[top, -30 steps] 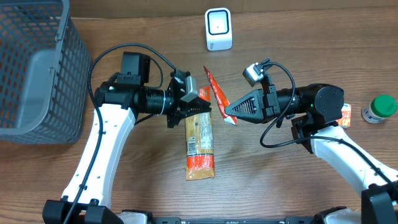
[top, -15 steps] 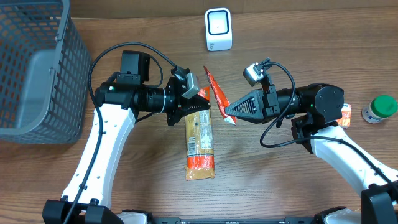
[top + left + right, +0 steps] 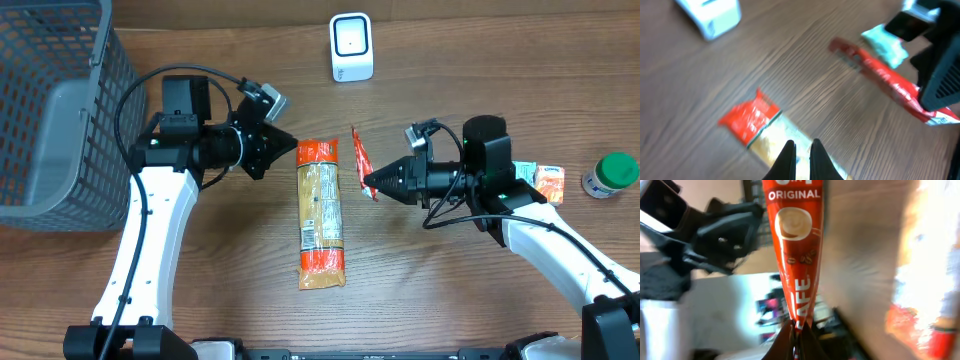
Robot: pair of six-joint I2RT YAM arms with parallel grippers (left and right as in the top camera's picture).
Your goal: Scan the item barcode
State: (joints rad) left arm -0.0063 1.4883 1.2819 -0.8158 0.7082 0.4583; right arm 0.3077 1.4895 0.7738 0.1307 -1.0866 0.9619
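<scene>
Right jaws are clamped on the near end of the slim red coffee sachet [image 3: 358,155]. Its long axis points up-table toward the white box scanner [image 3: 351,46], well beyond its tip. Left jaws are together and empty, beside the yellow pasta packet [image 3: 321,215].

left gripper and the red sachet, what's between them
Overhead view: the orange top end of the long yellow packet lies between the left gripper and the red sachet.
</scene>
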